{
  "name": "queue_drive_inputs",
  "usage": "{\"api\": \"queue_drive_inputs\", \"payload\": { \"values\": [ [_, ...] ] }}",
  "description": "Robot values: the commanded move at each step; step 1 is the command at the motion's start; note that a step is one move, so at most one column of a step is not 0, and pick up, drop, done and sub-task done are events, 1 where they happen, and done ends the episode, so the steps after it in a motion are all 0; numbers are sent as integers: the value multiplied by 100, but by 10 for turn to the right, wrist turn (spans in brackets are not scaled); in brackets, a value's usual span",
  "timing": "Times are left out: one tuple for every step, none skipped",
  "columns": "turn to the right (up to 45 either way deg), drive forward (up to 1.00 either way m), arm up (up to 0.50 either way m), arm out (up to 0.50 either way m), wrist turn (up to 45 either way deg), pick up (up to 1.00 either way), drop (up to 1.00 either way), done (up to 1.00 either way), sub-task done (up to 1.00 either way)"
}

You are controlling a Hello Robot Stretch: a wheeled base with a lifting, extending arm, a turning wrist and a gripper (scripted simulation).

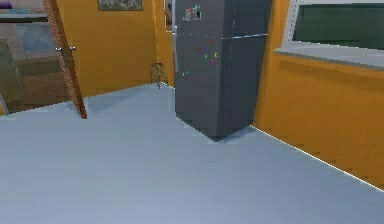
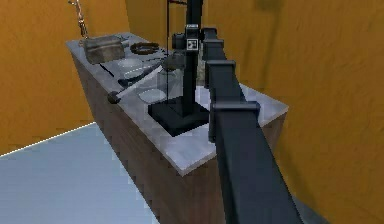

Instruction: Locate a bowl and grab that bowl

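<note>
A stone-topped counter (image 2: pixel 190 150) runs along the orange wall in the arm side view. On it lies a pale round shape (image 2: pixel 151 94) that may be a bowl, and farther back a dark round dish (image 2: pixel 146 48). My arm (image 2: pixel 240 140) reaches out over the counter. The gripper (image 2: pixel 138 83) slants down over the countertop close to the pale round shape. I cannot tell whether it touches that shape or holds anything.
A black stand (image 2: pixel 181 116) with an upright pole stands on the counter by the arm. A boxy grey-brown object and a slim upright ornament stand at the far end. The forward view has a dark fridge (image 1: pixel 220 65), a wooden door (image 1: pixel 70 60), a window (image 1: pixel 335 25) and open grey floor (image 1: pixel 130 160).
</note>
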Motion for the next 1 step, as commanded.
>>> {"api": "queue_drive_inputs", "payload": {
  "values": [
    [0, 0, 0, 0, 330, 0, 0, 0, 0]
  ]
}}
